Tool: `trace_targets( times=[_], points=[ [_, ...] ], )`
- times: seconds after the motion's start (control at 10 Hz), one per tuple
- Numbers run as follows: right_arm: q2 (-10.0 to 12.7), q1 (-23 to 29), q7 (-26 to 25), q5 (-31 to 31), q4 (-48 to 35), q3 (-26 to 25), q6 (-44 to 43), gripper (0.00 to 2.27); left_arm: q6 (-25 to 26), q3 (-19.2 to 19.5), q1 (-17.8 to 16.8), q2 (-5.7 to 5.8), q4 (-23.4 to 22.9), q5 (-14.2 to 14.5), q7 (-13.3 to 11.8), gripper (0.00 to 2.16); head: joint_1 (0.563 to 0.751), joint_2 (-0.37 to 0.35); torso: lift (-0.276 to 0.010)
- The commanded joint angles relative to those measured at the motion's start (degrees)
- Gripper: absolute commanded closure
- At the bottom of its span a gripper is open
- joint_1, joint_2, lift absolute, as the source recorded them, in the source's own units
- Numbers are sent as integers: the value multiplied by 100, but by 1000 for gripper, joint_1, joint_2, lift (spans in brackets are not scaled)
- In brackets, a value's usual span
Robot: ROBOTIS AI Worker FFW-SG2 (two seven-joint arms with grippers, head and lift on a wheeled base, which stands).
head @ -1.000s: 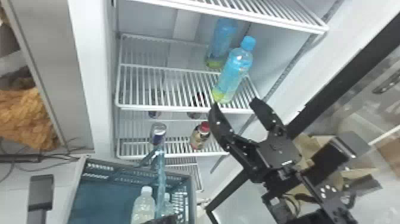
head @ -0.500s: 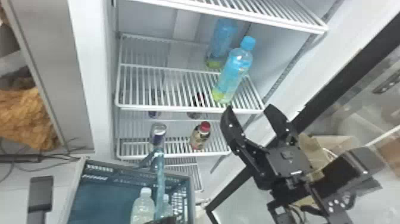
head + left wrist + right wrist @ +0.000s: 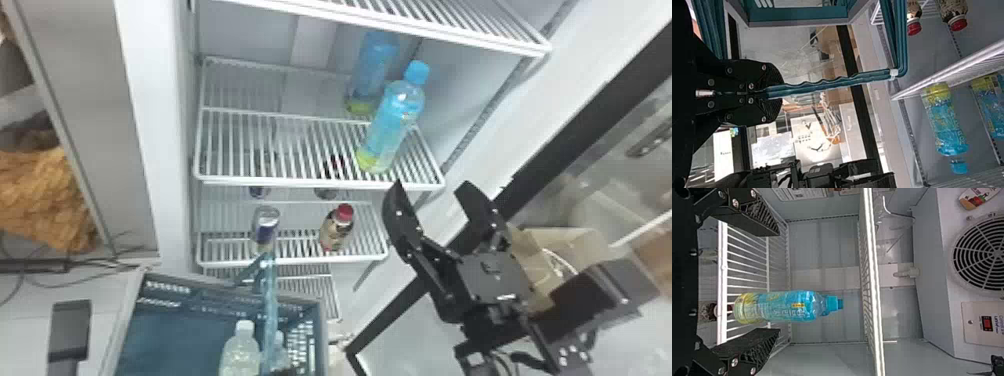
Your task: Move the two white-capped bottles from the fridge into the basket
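Observation:
Two white-capped bottles, a nearer one (image 3: 241, 352) and a farther one (image 3: 279, 354) partly behind the handle, stand in the blue-green basket (image 3: 320, 340). Below the bottom edge of the head view, my left gripper (image 3: 284, 372) is out of sight by the basket's handle (image 3: 270, 310). In the left wrist view my left gripper (image 3: 772, 93) is shut on that handle (image 3: 828, 83). My right gripper (image 3: 431, 192) is outside the fridge, open and with nothing between its fingers, below and right of the blue-capped bottles. The right wrist view has my right gripper (image 3: 775, 282) open, facing the shelf.
Two blue-capped bottles, front (image 3: 392, 125) and rear (image 3: 372, 65), stand on the middle shelf (image 3: 300, 182). A red-capped bottle (image 3: 336, 230) and a can (image 3: 265, 225) are one shelf lower. The open fridge door's dark frame (image 3: 565, 135) runs behind the right arm.
My right gripper has moved to the right, away from the shelves, staying open. The left arm and the basket, with the bottles in it, have moved slightly down; the bottles in the fridge are where they were.

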Motion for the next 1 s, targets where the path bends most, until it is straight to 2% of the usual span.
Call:
trace_targets(
  times=[0.0,0.9],
  points=[
    [1,-5,1,-28,46,-1,-43,185,23,-16,-8,0,0,-2,9,1193,695,-350,0],
    [-43,-47,1,-40,88,45,-113,185,37,-5,-36,-9,0,-2,9,1193,695,-350,0]
  ],
)
